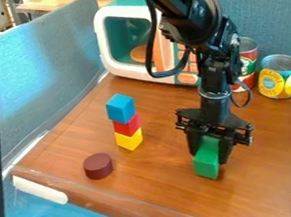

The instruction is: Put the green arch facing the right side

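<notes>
Black gripper (210, 156) is closing its two fingers around the green arch (207, 165), one finger pressing on each side. Arm and arch are standing right of the middle, on the near part of the wooden table (163, 171), with the stacked blocks (126, 123) standing to the left. I am judging that the grasping step is in hand and the turning is waiting. Next move is probably asking for a small lift, then a slow turn of the wrist until the arch is facing right, then a gentle release. The arch is looking plain green, long, with flat faces; its hollow is hiding from me.
</notes>
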